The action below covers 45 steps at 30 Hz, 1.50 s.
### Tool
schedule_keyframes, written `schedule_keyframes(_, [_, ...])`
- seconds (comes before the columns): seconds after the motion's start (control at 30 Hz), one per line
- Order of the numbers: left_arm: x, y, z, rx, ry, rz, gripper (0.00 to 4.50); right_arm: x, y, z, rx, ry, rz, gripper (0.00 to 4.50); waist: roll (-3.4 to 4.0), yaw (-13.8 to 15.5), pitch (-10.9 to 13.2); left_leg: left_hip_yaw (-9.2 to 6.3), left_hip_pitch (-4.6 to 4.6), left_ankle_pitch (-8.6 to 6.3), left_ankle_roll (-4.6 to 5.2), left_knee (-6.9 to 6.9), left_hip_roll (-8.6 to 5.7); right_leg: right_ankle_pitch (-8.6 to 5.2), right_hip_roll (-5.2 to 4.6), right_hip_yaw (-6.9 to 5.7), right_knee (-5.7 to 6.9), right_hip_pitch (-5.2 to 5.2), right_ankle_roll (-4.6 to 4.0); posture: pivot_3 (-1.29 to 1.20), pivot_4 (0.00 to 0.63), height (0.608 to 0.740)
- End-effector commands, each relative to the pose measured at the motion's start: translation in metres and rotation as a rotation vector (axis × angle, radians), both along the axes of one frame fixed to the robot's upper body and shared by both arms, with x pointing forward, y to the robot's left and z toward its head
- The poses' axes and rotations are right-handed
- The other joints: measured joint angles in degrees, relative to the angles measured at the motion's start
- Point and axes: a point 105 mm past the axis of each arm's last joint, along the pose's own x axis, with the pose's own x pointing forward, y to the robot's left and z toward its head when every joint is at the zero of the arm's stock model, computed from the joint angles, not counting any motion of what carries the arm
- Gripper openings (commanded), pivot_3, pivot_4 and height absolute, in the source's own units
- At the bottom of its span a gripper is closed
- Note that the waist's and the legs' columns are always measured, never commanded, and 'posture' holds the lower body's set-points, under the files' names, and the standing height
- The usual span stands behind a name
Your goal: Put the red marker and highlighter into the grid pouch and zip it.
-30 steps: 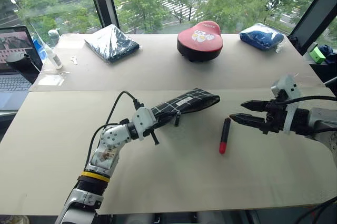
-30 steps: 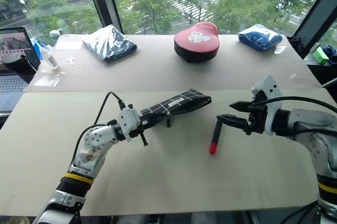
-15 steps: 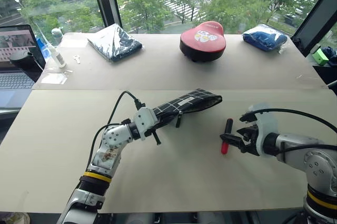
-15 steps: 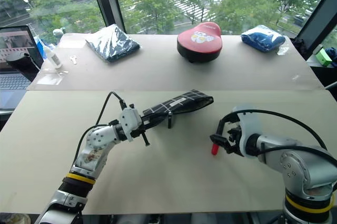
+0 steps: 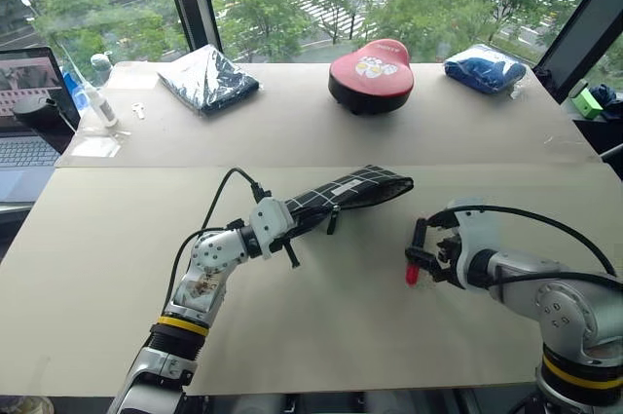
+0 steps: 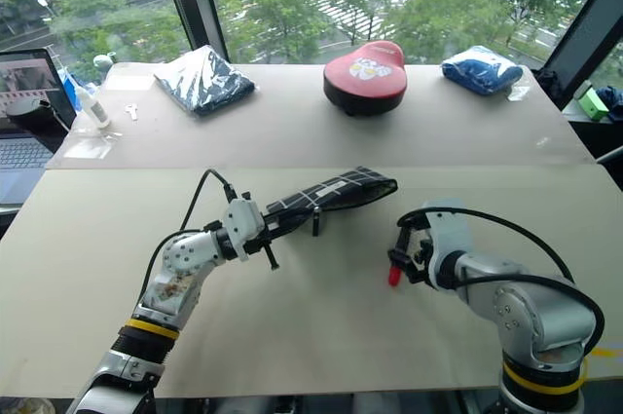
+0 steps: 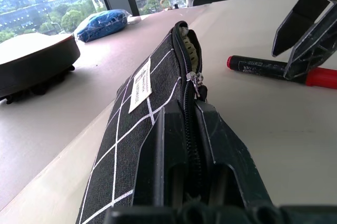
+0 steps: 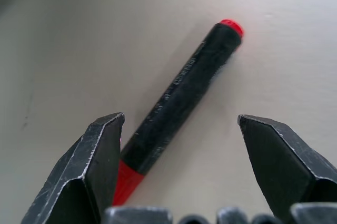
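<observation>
Right gripper (image 5: pixel 421 256) is being held with its fingers spread wide in the head camera's views, angled down at the table (image 5: pixel 331 336) directly over the red marker (image 5: pixel 417 253). Nothing is being gripped by it; the marker is lying flat on the surface, its red end pointing toward the near edge and its black end away. The left gripper (image 5: pixel 292 224) is being kept pressed shut on the near end of the grid pouch (image 5: pixel 355 190), which is being held out roughly level, slanting toward the far right, with its black pull strap hanging below. The pouch and the marker are lying near each other but apart. On the far half of the table a dark wrapped bundle (image 5: pixel 206 78), a red case (image 5: pixel 370 73) and a blue bundle (image 5: pixel 484 67) are being left well apart from the work area, and a laptop (image 5: pixel 24 107) is standing at the left edge.

In the left wrist view, the pouch (image 7: pixel 142 129) is being clamped between the two black fingers (image 7: pixel 224 155) along its zipper line — the far end of the zipper is standing open. Something pale beige is lying just inside the mouth, though it cannot be identified with certainty. Beyond it, the marker (image 7: pixel 263 67) is lying on the table beneath the other gripper.

In the right wrist view, the marker (image 8: pixel 179 105) is being framed between the separated fingertips (image 8: pixel 97 155), lying diagonally — neither finger can be seen touching it.
</observation>
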Motion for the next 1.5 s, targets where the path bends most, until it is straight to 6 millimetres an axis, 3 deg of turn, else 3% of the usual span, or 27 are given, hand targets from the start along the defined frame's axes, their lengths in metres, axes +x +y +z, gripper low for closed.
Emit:
schedule_keyframes(0.03, [-0.003, -0.001, 0.008, -0.018, -0.037, -0.006, 0.00, -0.001, -0.007, -0.008, -0.071, 0.017, -0.038, 3.85, 0.00, -0.01, 0.00, 0.00, 0.00, 0.00, 0.00, 0.00, 0.00, 0.00, 0.00, 0.00, 0.00, 0.00, 0.00, 0.00, 0.150, 0.740])
schedule_keyframes(0.13, [-0.003, -0.001, 0.008, -0.018, -0.039, -0.002, 0.00, -0.003, -0.012, -0.016, -0.158, 0.021, -0.016, 3.85, -0.01, -0.03, -0.02, 0.00, 0.07, 0.00, 0.01, 0.01, -0.01, 0.00, 0.00, -0.03, -0.03, 0.10, 0.00, 0.00, 0.150, 0.740])
schedule_keyframes(0.17, [-0.003, -0.001, 0.008, -0.017, -0.039, -0.001, 0.00, -0.004, -0.014, -0.018, -0.187, 0.019, -0.007, 3.33, -0.01, 0.02, -0.02, -0.01, 0.14, -0.02, 0.03, 0.01, -0.02, 0.00, 0.00, -0.03, -0.04, 0.16, 0.01, 0.00, 0.150, 0.740])
schedule_keyframes(0.47, [-0.002, -0.001, 0.008, -0.020, -0.043, -0.002, 0.00, 0.000, -0.032, -0.017, -0.289, -0.042, 0.000, 0.48, -0.02, 0.51, -0.03, -0.06, 0.73, -0.30, 0.48, 0.03, -0.04, -0.08, -0.02, -0.04, -0.17, 0.84, 0.12, 0.00, 0.150, 0.740])
schedule_keyframes(0.6, [0.000, -0.002, 0.011, -0.020, -0.049, -0.007, 0.00, 0.012, -0.040, -0.002, -0.291, -0.105, -0.020, 0.46, -0.03, 0.47, -0.03, -0.06, 0.74, -0.29, 0.45, 0.02, -0.02, -0.08, -0.02, -0.04, -0.16, 0.85, 0.11, 0.00, 0.150, 0.740])
schedule_keyframes(0.73, [0.000, -0.003, 0.012, -0.018, -0.052, -0.014, 0.00, 0.033, -0.055, 0.032, -0.373, -0.274, -0.007, 0.46, -0.02, 0.50, -0.02, -0.03, 0.70, -0.29, 0.47, 0.06, -0.05, -0.07, -0.02, -0.01, -0.14, 0.79, 0.11, 0.00, 0.150, 0.740])
schedule_keyframes(0.8, [0.000, -0.004, 0.013, -0.017, -0.053, -0.018, 0.00, 0.043, -0.061, 0.058, -0.429, -0.398, 0.040, 0.46, -0.02, 0.31, -0.02, -0.02, 0.69, -0.26, 0.40, 0.03, -0.04, -0.07, -0.01, 0.00, -0.13, 0.75, 0.11, 0.00, 0.150, 0.740])
schedule_keyframes(0.87, [0.001, -0.004, 0.013, -0.014, -0.054, -0.023, 0.00, 0.049, -0.059, 0.091, -0.502, -0.552, 0.136, 0.46, -0.02, 0.08, -0.02, 0.00, 0.64, -0.21, 0.33, 0.01, -0.03, -0.08, 0.00, -0.01, -0.13, 0.68, 0.11, 0.00, 0.150, 0.740])
schedule_keyframes(0.97, [0.001, -0.003, 0.014, -0.011, -0.056, -0.026, 0.00, 0.043, -0.041, 0.113, -0.633, -0.693, 0.375, 0.46, -0.02, -0.18, -0.02, 0.01, 0.63, -0.23, 0.37, -0.03, -0.02, -0.08, 0.01, -0.01, -0.16, 0.70, 0.12, 0.00, 0.150, 0.740])
schedule_keyframes(1.1, [0.002, -0.003, 0.016, -0.006, -0.058, -0.030, 0.00, 0.021, -0.013, 0.107, -0.725, -0.719, 0.738, 0.46, -0.05, -0.10, 0.00, -0.01, 0.65, -0.25, 0.40, -0.02, 0.02, -0.11, 0.03, -0.04, -0.18, 0.76, 0.17, 0.00, 0.150, 0.740])
schedule_keyframes(1.2, [0.001, -0.002, 0.017, -0.004, -0.059, -0.031, 0.00, 0.012, -0.007, 0.091, -0.777, -0.663, 0.878, 0.46, -0.05, -0.16, 0.00, 0.01, 0.64, -0.26, 0.42, 0.00, 0.02, -0.12, -0.01, 0.01, -0.19, 0.76, 0.17, 0.00, 0.150, 0.740])
schedule_keyframes(1.5, [-0.001, -0.002, 0.018, -0.003, -0.058, -0.033, 0.00, 0.032, -0.005, 0.077, -0.895, -0.708, 0.915, 0.46, -0.07, -0.06, 0.01, -0.01, 0.63, -0.09, 0.09, 0.00, 0.03, -0.11, -0.05, 0.03, -0.18, 0.70, 0.16, 0.00, 0.150, 0.740])
